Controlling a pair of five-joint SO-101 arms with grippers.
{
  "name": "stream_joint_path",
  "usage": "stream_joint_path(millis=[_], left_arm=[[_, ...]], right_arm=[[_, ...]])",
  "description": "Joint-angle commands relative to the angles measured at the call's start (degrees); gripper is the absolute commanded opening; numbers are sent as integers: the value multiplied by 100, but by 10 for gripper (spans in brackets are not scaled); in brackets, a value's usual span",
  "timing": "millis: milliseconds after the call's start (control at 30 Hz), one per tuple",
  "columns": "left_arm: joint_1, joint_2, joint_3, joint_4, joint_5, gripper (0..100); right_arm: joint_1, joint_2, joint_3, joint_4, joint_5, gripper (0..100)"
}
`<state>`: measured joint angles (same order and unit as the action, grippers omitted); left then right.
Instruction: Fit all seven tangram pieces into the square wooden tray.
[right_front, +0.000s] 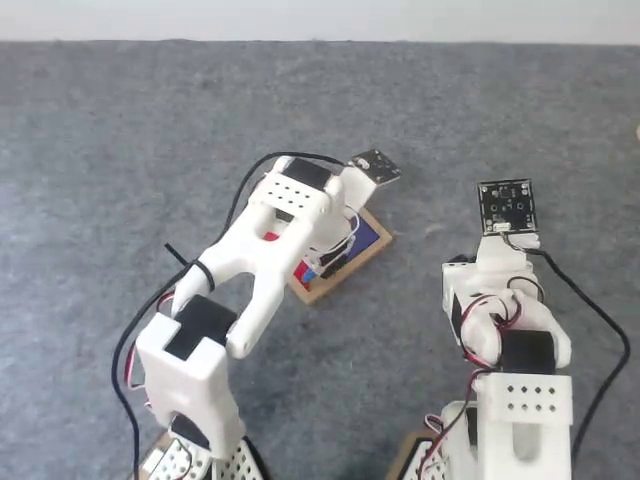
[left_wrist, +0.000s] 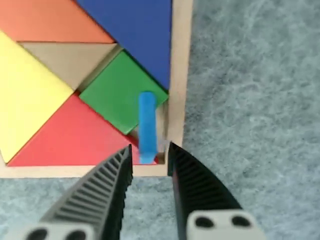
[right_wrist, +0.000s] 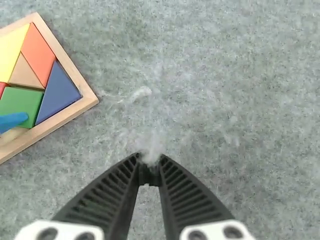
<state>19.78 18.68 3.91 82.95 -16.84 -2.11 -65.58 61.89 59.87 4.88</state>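
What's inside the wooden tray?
Six pieces lie flat: orange, dark blue, tan, green, yellow, red. A light blue piece sticks up from the corner gap. The tray floor beneath the flat ones is hidden.

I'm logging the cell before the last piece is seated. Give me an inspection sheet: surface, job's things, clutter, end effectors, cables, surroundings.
Surface: grey felt.
Job's things: six coloured pieces lie flat in the wooden tray; the light blue piece stands on edge at a corner gap, unseated.
Clutter: nothing seen.
End effectors: left end effector open, straddling the light blue piece's end; right end effector shut over felt.
Cables: black cable along the left arm, another by the right arm.
Surroundings: white wall beyond the felt.
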Motion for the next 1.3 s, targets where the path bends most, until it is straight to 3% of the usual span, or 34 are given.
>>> stream_joint_path(millis=[0,633,833,1067,1267], left_arm=[[-114,-44,-180,79,-211,122],[-422,-44,-673,-62,-369,122],[-862,440,-760,-554,-387,122],[-791,879,-884,-519,-396,92],[-642,879,-963,53,-396,91]], right_arm=[[40,-127,-44,-145,79,9],[31,-127,-44,-154,79,9],[31,-127,-35,-154,79,9],[-110,-127,-26,-154,88,9],[-119,-127,18,-207,88,9]])
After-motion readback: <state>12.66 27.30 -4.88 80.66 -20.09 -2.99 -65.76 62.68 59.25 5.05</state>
